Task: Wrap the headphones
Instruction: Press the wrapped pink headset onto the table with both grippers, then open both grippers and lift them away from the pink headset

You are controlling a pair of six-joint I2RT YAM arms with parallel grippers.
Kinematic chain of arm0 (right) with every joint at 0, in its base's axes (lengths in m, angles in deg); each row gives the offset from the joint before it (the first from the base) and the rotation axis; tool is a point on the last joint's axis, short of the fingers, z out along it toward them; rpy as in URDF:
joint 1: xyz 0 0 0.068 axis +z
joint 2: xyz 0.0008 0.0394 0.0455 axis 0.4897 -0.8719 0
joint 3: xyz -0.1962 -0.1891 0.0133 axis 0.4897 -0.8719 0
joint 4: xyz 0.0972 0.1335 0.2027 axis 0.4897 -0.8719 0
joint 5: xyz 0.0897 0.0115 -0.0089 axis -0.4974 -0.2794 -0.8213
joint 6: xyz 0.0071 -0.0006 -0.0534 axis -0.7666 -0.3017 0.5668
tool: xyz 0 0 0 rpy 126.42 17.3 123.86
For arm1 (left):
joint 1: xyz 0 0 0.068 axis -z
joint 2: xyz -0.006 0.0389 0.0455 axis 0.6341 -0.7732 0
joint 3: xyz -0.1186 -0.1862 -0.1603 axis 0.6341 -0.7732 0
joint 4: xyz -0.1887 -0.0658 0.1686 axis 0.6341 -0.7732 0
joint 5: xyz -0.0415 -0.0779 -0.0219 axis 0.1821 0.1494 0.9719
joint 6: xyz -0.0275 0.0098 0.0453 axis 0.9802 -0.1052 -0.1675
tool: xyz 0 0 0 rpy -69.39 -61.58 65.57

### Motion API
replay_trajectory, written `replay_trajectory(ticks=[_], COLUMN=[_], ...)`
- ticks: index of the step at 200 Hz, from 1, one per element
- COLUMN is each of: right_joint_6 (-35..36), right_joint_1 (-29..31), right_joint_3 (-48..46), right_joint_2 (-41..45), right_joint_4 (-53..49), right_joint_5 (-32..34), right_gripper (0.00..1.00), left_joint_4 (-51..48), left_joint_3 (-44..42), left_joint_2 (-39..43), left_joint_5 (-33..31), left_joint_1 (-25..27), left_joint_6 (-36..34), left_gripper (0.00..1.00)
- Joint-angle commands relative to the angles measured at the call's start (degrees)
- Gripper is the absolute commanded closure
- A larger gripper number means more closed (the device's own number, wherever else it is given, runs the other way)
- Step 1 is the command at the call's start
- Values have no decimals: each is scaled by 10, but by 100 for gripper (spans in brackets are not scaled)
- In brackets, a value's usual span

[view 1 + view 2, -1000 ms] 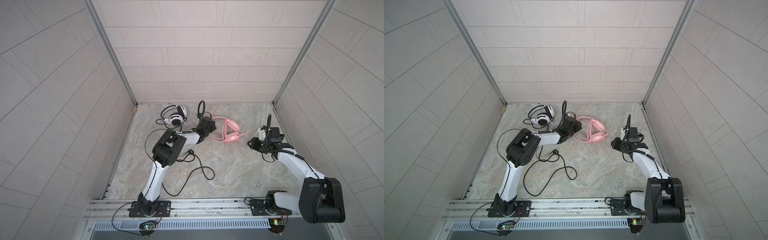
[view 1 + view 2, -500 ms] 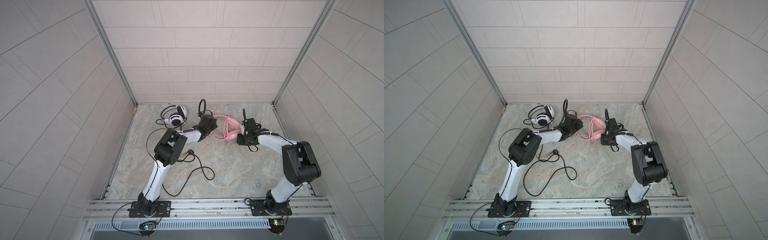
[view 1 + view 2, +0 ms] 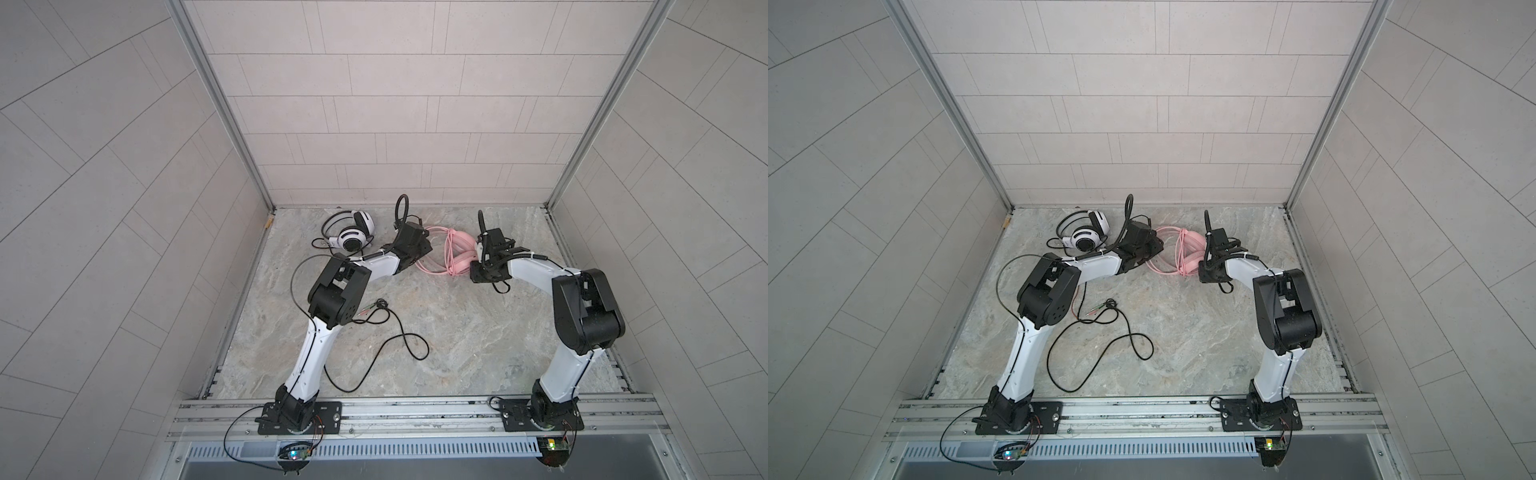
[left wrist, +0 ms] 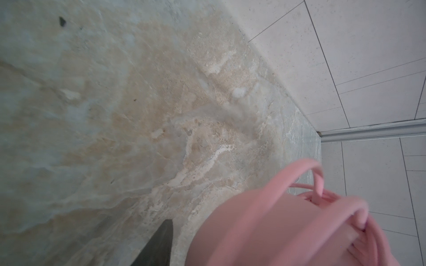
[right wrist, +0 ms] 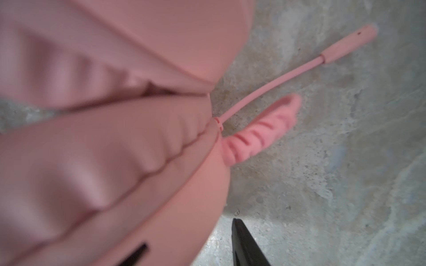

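The pink headphones [image 3: 457, 253] [image 3: 1188, 255] lie on the stone floor at the back, their pink cable looped around and beside them. My left gripper [image 3: 424, 252] [image 3: 1156, 249] is at their left side and my right gripper [image 3: 478, 255] [image 3: 1205, 257] at their right. In the left wrist view my left gripper [image 4: 213, 221] is open: a strip of floor shows between one dark finger [image 4: 159, 244] and the pink headset [image 4: 265, 230]. My right gripper [image 5: 213, 221] is open too, its one visible finger [image 5: 244, 246] apart from the ear cup [image 5: 115, 172]. The white-and-black headphones [image 3: 353, 233] [image 3: 1086, 233] lie untouched at the back left.
A long thin black cable [image 3: 399, 345] [image 3: 1133, 345] trails loose across the floor in front of the left arm, its plugs [image 3: 81, 311] in plain view beside the elbow. The pink mic boom [image 5: 276, 83] lies flat on the floor. Tiled walls close in the back and both sides.
My right arm has swung in from the right side of the floor to the pink headset's ear cup. The left arm has barely moved.
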Motion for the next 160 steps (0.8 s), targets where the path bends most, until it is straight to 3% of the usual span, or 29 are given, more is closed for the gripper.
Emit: replay_trajectory(ticks=[1,18,25,29,33,90,160], right_joint_6=[13,16,18,19,21,38,46], right_joint_1=[3,2,3,3,3,1,0], right_joint_3=[26,39,46,49,53,101,158], right_joint_2=[-20,-35,-41,-45,-48,-79,-136], right_joint_4=[-7,-16,-20,-23,-25,-55,-104], right_joint_5=[7,4,5,5,5,2,1], right_gripper=[60,60,60,61,61,61,63], left_joint_4=[-22,-52,-60,-65,-69,-122,-92], left_joint_3=[20,23,23,23,22,-7,-149], left_joint_2=[22,38,47,53,58,140,220], left_joint_5=[52,48,46,41,37,2,8], left_joint_1=[1,1,1,1,2,1,-23], left_joint_6=[-33,-60,-76,-85,-94,-203,-233], left_gripper=[39,18,16,4,0,0,0])
